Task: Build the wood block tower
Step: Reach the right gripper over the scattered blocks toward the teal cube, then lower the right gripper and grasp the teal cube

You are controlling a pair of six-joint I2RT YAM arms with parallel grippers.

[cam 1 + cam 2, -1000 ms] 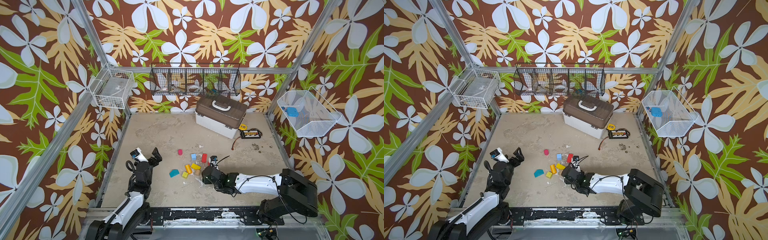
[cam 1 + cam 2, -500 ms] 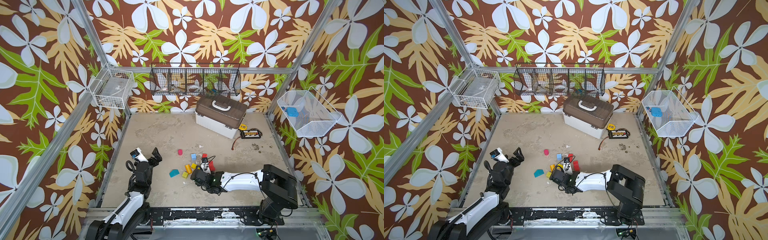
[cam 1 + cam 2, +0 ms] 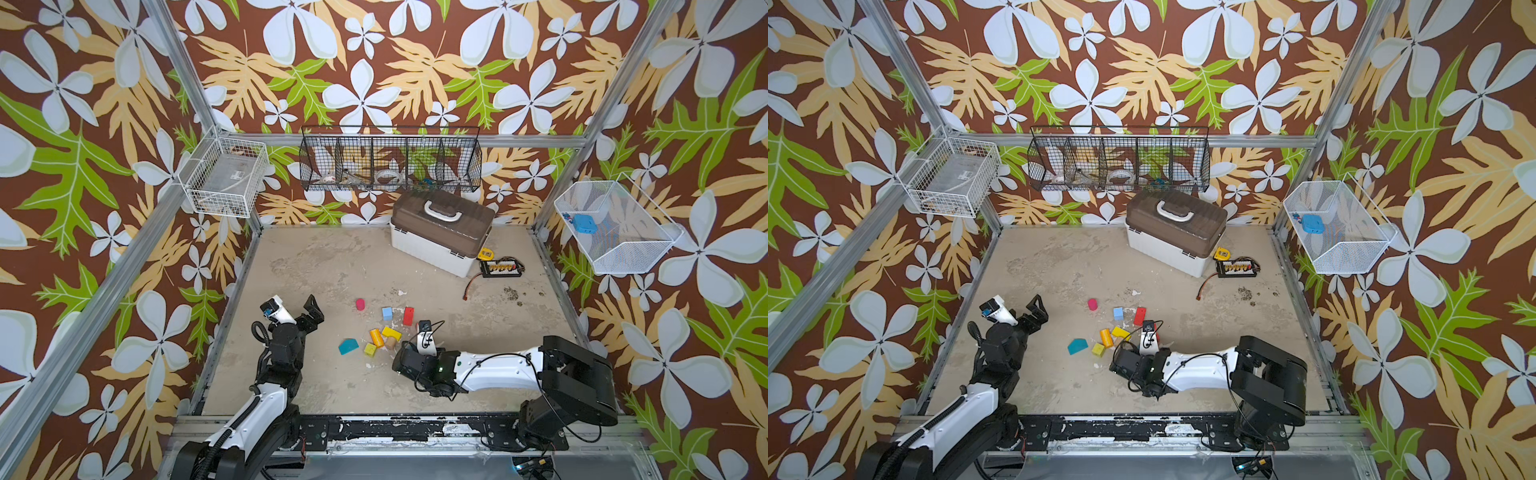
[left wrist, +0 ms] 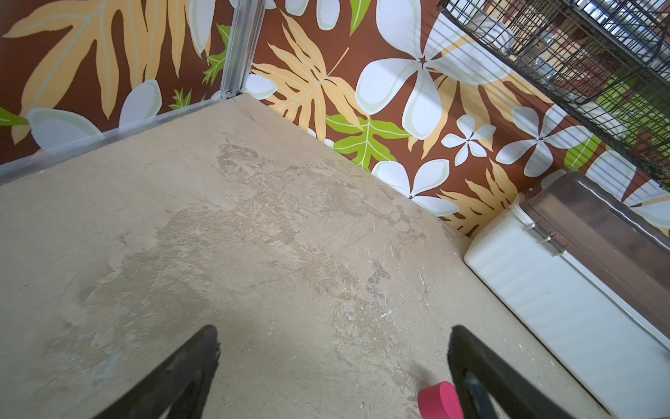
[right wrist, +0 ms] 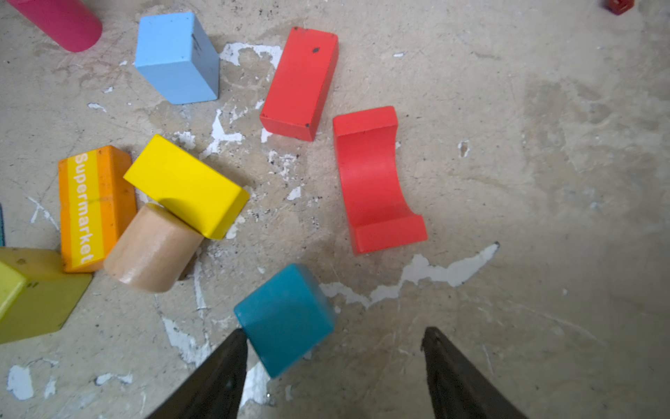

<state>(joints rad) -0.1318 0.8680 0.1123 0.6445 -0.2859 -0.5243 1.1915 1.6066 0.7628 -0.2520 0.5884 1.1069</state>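
Wood blocks loose; teal cube only in right wrist view; left and right jaws wide, empty.

- Pink cylinder: on its end, apart from the rest.
- Blue block: lying alone, near the red block.
- Red block and red arch: both flat, just beside each other.
- Yellow block: tilted, leaning on the wood cylinder, which lies on its side.
- Orange block: flat, lettered "Supermarket", touching the wood cylinder.
- Yellow-green cube: against the orange block's end.
- Teal cube: tilted, alone.
- Teal roof piece: flat, leftmost in both top views.
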